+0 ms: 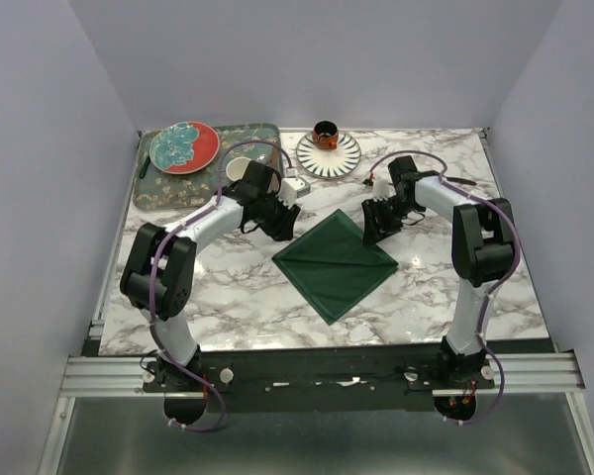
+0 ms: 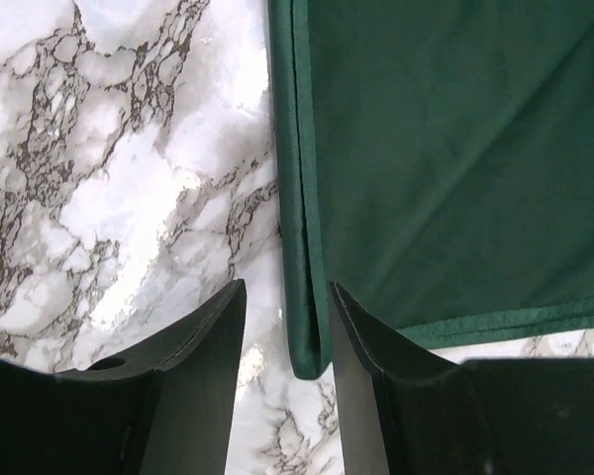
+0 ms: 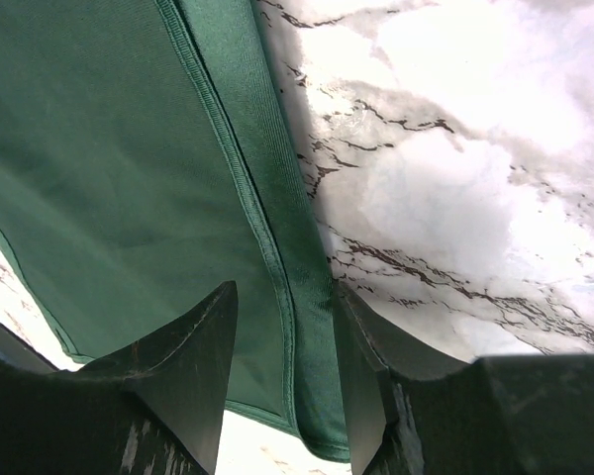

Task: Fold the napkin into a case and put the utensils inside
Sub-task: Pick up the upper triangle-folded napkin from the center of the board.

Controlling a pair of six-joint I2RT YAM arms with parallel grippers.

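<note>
As seen from above, the napkin lies flat on the marble table, roughly mid-table and turned like a diamond, one corner toward the arm bases. Still a broad square, not a narrow case.

Left gripper sits at the napkin's far-left side, right gripper at its far-right side, both tips angled in toward the cloth.

Left wrist view: gripper is released, jaws parted. A napkin corner and its hemmed edge lie in the gap between the fingers. The cloth spreads away up and to the right; bare table is to the left. Cloth runs just beside the right-hand finger in that view; can't tell if it touches.

Right wrist view: gripper is also released, jaws apart. The napkin's hem runs lengthwise through the gap, close along the right-hand finger. Most of the cloth is left of the gap, marble to the right. Can't tell if the cloth is off the table here.

Farther back, at far left: a patterned tray carrying a red and teal plate, with a white cup at its right end. Right of that, a striped plate holds a dark and orange cup. All well apart from the napkin.
</note>
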